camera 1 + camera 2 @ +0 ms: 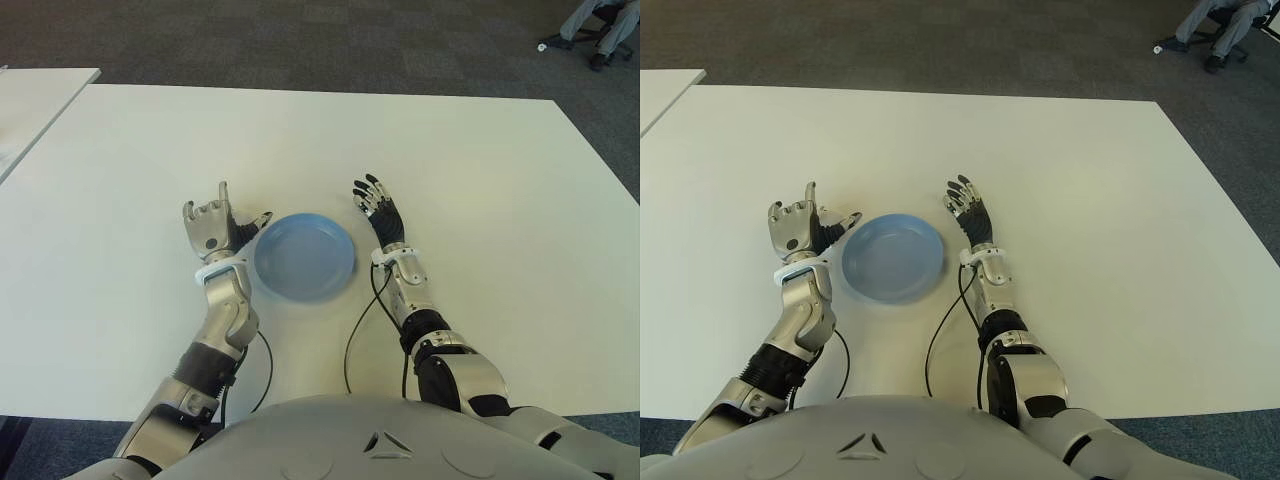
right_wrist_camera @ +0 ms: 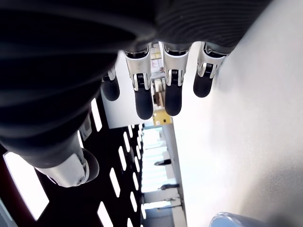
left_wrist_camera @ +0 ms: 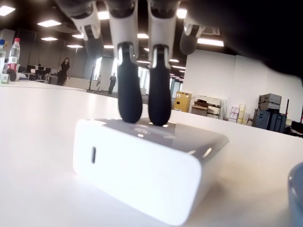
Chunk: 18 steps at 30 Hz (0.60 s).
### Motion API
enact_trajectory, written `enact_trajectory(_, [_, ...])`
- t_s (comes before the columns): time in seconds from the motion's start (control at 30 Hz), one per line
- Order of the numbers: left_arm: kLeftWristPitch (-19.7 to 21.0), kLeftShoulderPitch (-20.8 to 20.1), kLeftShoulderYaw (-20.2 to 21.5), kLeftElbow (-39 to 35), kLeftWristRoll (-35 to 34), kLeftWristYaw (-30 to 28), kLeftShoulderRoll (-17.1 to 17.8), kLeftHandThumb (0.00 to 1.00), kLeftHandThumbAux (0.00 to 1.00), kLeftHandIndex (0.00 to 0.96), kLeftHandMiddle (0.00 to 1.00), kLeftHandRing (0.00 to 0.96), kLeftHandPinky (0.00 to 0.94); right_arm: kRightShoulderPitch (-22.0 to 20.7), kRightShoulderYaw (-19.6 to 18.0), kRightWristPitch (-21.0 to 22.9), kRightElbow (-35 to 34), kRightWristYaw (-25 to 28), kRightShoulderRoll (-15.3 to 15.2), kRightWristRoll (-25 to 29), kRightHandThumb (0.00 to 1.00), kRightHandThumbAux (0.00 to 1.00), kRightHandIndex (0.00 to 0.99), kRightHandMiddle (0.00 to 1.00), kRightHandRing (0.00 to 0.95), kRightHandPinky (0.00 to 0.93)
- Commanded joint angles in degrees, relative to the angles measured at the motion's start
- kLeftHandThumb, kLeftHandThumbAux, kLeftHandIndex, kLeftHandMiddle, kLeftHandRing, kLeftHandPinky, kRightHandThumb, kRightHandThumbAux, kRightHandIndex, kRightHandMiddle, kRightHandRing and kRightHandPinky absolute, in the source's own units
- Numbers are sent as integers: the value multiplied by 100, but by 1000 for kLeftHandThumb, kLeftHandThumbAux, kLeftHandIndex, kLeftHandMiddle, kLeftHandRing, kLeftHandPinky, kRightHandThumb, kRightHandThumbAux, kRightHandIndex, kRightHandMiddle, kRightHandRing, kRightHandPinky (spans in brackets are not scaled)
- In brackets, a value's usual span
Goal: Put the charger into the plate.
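A white block charger (image 3: 147, 170) lies flat on the white table (image 1: 480, 180) in the left wrist view. Two fingertips (image 3: 130, 101) of my left hand touch its top face. In the eye views the left hand (image 1: 215, 225) covers the charger, just left of the blue plate (image 1: 305, 258), with its thumb spread toward the plate's rim. Nothing lies in the plate. My right hand (image 1: 378, 205) shows beside the plate's right rim, fingers stretched out and holding nothing.
A second white table (image 1: 40, 100) stands off to the far left. A person's legs by a chair (image 1: 600, 25) show on the dark carpet at the back right. Black cables (image 1: 355, 340) trail from my wrists toward the table's front edge.
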Motion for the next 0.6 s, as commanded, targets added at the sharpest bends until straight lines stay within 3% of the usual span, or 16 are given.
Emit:
enact_trajectory(0.03, [-34,219,64,-16,-271,-143,-55,180,288,0,0,0,0,131,-47,154,193,4,4,48,17,679,82,193,145,93])
enact_trajectory(0.3, [584,403,58,-2118,278,-1149,27,196,307,0,0,0,43,105,-64,192,226,-41,31,43,32,700,77,195,147,93])
enact_trajectory(0.6, [499,425,217,-2738,301,-1485,13,212,300,0,0,0,35,53,-59,209,302,-98,51,18,51,722,64,187,145,104])
